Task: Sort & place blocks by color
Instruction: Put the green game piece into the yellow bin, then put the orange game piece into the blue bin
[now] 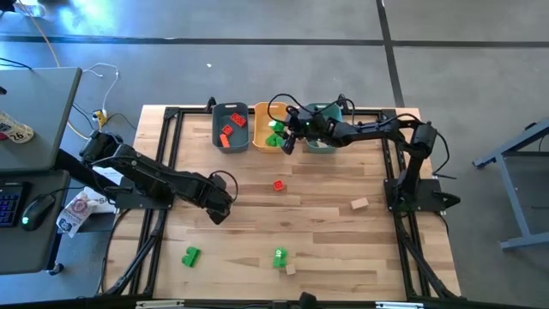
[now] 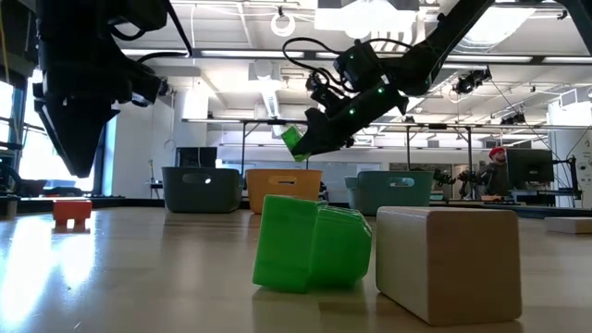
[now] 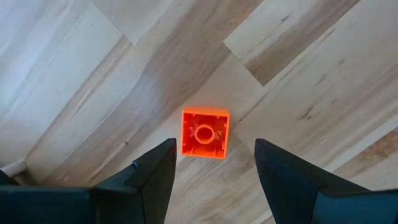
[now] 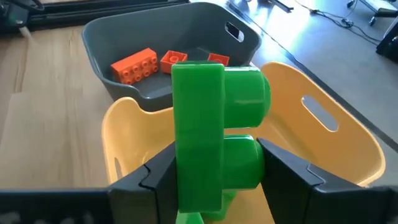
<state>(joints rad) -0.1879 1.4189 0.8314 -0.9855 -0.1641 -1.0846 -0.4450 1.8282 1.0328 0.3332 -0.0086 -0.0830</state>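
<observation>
My right gripper (image 1: 286, 137) hangs over the orange-yellow bin (image 1: 262, 142), shut on a bright green block (image 4: 199, 106). In the low view that green block (image 2: 293, 141) sits high above the bins. My left gripper (image 3: 214, 149) is open above the table, and a red-orange block (image 3: 205, 132) lying upside down, hollow underside up, shows ahead between its fingertips. In the high view this red-orange block (image 1: 278, 184) lies right of the left gripper (image 1: 221, 209). More red-orange blocks (image 4: 134, 64) lie in the blue-grey bin (image 1: 230, 129). My right gripper pinches the green block between its two fingers, one finger (image 4: 155, 180) on the flat plate side (image 4: 186, 168), the other (image 4: 286, 180) on the stud side (image 4: 249, 168). The block is lifted clear above the orange-yellow bin's rim (image 4: 124, 118), turned on its side.
The teal bin (image 1: 323, 144) stands right of the orange-yellow one at the far edge. Loose on the table are a tan block (image 1: 358, 203), two green blocks (image 1: 190, 255) (image 1: 280, 257) and a small tan block (image 1: 290, 269) near the near edge. A black frame (image 1: 168, 154) borders the table.
</observation>
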